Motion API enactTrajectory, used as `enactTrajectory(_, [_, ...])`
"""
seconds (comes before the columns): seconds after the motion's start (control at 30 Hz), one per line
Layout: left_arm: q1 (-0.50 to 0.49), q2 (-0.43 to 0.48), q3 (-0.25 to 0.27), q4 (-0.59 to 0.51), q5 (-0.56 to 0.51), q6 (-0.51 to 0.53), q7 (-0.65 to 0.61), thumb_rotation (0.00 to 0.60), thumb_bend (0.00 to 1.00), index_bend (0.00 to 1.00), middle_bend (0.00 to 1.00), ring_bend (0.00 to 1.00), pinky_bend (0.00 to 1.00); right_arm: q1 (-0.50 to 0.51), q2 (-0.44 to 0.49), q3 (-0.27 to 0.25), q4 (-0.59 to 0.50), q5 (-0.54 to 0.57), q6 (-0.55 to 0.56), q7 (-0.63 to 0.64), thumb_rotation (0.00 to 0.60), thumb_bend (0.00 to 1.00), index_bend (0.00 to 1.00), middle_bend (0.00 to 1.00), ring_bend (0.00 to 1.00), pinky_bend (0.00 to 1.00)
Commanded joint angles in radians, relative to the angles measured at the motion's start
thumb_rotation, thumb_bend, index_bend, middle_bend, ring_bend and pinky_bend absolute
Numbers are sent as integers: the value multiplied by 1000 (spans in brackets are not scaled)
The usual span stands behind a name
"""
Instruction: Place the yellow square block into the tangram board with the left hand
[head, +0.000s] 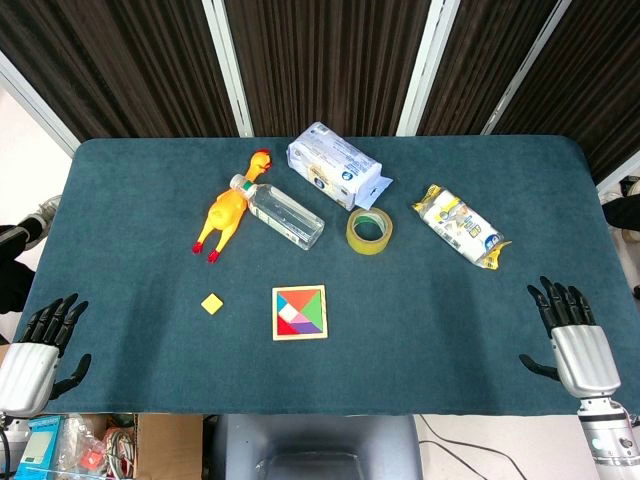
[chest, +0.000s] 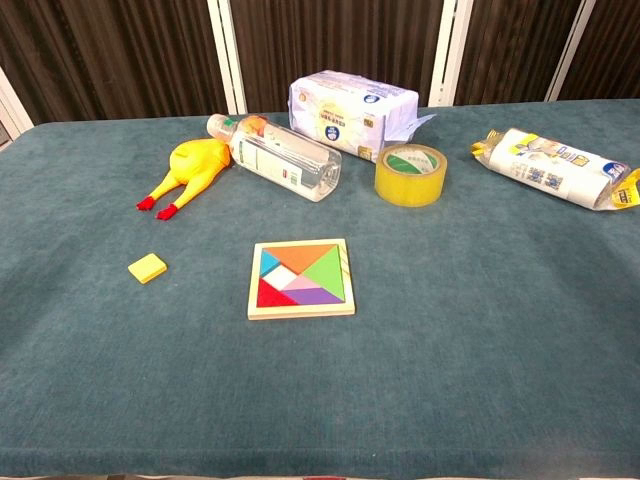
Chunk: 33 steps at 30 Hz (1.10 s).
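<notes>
A small yellow square block (head: 211, 303) (chest: 147, 267) lies flat on the teal table, to the left of the tangram board (head: 299, 313) (chest: 301, 279). The wooden-framed board holds several coloured pieces. My left hand (head: 42, 341) hovers at the table's front-left corner, fingers apart, holding nothing, well away from the block. At the front-right corner my right hand (head: 572, 334) is likewise open with nothing in it. Neither hand shows in the chest view.
Behind the board lie a yellow rubber chicken (head: 228, 209) (chest: 192, 170), a clear plastic bottle (head: 280, 212) (chest: 283, 160), a white-blue tissue pack (head: 335, 166) (chest: 352, 112), a tape roll (head: 369, 231) (chest: 410, 174) and a packaged snack (head: 460, 227) (chest: 556, 168).
</notes>
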Motion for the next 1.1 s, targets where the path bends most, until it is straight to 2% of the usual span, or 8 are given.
enactTrajectory(0.03, [-4, -3, 0, 3, -1, -8, 3, 600, 388, 0, 23, 0, 126, -2, 1, 0, -1, 1, 2, 2, 600, 170, 0, 0, 0, 0])
enactTrajectory(0.2, [-25, -25, -6, 15, -9, -42, 13, 600, 389, 0, 34, 2, 122, -7, 7, 0, -3, 5, 7, 7, 600, 170, 0, 0, 0, 0])
enactTrajectory(0.27, [-43, -46, -13, 30, 0, -53, 9, 600, 388, 1, 148, 90, 199, -11, 10, -2, -1, 3, 12, 13, 600, 170, 0, 0, 0, 0])
enactTrajectory(0.3, [-54, -62, -23, 46, 6, -51, 10, 600, 388, 10, 257, 204, 323, -11, 12, -2, -3, 2, 13, 18, 600, 170, 0, 0, 0, 0])
enactTrajectory(0.4, [-99, -119, -42, 110, 37, -64, 3, 600, 387, 52, 742, 734, 855, -11, 15, 0, -3, -1, 16, 29, 600, 170, 0, 0, 0, 0])
enactTrajectory(0.5, [-152, -167, -52, 164, 49, -112, -28, 600, 392, 124, 983, 980, 1000, -8, 14, 2, -3, 2, 9, 27, 600, 170, 0, 0, 0, 0])
enactTrajectory(0.77, [-291, -240, -85, 224, -36, -350, -10, 600, 396, 239, 1000, 1000, 1000, -6, 14, 2, -7, 5, 4, 22, 600, 170, 0, 0, 0, 0])
enactTrajectory(1.1, [-402, -312, -97, 281, -78, -488, 49, 600, 410, 271, 1000, 1000, 1000, -10, 27, 2, -7, 3, 11, 51, 600, 170, 0, 0, 0, 0])
